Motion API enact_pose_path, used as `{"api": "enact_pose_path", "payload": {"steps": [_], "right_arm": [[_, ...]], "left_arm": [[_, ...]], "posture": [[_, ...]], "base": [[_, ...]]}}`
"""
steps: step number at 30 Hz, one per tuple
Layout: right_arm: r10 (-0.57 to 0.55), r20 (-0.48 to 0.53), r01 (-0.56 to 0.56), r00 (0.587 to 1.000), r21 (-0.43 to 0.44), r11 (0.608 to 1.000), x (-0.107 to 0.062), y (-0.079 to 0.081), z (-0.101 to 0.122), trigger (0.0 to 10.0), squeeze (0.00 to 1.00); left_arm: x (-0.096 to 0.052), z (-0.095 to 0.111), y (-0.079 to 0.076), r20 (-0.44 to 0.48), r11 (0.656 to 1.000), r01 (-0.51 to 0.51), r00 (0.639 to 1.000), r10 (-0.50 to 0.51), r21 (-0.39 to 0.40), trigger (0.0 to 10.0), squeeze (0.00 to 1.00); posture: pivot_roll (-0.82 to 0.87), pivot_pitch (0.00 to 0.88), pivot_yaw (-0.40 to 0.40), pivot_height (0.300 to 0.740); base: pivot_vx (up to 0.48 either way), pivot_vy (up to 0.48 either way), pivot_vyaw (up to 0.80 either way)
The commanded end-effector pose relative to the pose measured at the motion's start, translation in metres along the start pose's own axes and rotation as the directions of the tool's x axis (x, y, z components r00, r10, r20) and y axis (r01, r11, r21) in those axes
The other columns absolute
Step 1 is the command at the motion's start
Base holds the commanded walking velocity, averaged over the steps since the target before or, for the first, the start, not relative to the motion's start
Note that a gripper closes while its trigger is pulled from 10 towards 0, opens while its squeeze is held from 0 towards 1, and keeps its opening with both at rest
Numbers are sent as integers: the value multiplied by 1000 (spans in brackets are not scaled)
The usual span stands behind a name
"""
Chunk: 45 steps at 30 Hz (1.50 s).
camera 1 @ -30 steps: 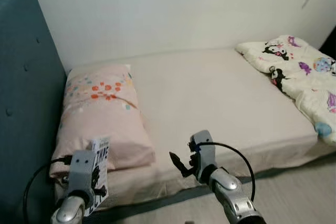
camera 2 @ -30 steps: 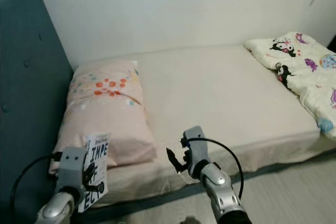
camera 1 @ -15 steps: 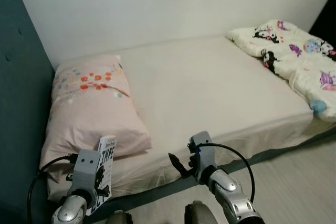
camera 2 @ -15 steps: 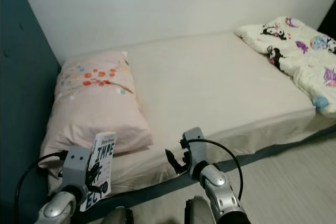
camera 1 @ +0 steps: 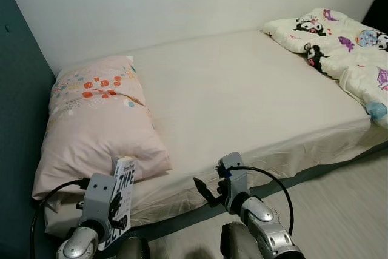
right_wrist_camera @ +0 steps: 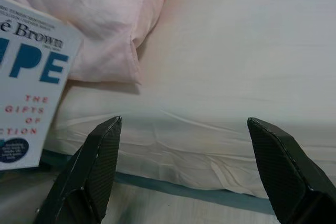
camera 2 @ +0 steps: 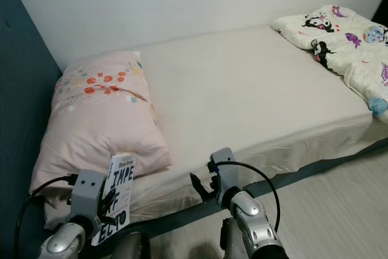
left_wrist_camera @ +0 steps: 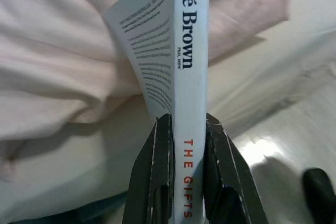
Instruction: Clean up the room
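Pale wood-look flooring (camera 1: pixel 339 210) runs along a low bed whose cream sheet (camera 1: pixel 242 101) fills most of the head camera's view, and above that floor, just short of the bed's near edge, the left gripper (left_wrist_camera: pixel 184 145) pinches a white paperback book (camera 2: pixel 118 201) by its spine, both black fingers (left_wrist_camera: pixel 157 182) pressed flat against the covers so the book stands upright with its blue and orange lettering facing out. Just beyond the book lies a pink pillow (camera 1: pixel 97 125) with a scatter of orange and teal flowers, set at the head of the bed against a dark teal upholstered headboard (camera 1: pixel 15 107). The right gripper (right_wrist_camera: pixel 184 166) hangs beside the left one, also before the mattress edge, its two fingers spread wide apart with nothing between them; a black cable loops over its wrist. A dark teal bed base (camera 2: pixel 303 177) shows under the sheet's hem. At the far end of the mattress a white cartoon-print duvet (camera 1: pixel 345 47) lies bunched, and a plain white wall (camera 1: pixel 151 4) rises behind the bed
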State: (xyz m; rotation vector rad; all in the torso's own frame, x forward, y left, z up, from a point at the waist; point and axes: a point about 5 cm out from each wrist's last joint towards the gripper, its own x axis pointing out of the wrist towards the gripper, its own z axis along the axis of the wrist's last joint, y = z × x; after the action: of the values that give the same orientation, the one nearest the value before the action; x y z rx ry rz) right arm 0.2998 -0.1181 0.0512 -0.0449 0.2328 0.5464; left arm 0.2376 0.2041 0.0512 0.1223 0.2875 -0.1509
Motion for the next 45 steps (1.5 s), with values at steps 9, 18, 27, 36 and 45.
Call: {"api": "enact_pose_path", "payload": {"steps": [9,18,27,36,45], "right_arm": [[62,-11,-62,998,15,998,-2,9,-4,10000,0],[121,-42,-121,992,5,993,-4,15,-8,10000,0],[128,-50,-128,990,13,992,-5,13,-8,10000,0],[137,-57,-137,989,15,990,-4,13,-7,10000,0],[137,-63,-136,989,13,991,-6,12,-8,10000,0]], "left_arm": [[-20,-1,26,-28,942,44,998,-56,-333,10000,0],[-58,-29,21,-149,577,-17,972,-183,-816,10000,0],[-61,-30,29,-154,353,-148,988,11,-924,10000,0],[-40,-29,36,-223,70,-252,931,288,-965,10000,0],[-47,-40,39,-447,-144,-441,727,521,-886,10000,0]], "posture": [[50,149,-14,577],[44,156,-15,577],[49,158,-24,577],[31,153,-29,577],[20,146,-27,577]], "base": [[0,0,0],[0,0,0],[0,0,0],[0,0,0],[0,0,0]]}}
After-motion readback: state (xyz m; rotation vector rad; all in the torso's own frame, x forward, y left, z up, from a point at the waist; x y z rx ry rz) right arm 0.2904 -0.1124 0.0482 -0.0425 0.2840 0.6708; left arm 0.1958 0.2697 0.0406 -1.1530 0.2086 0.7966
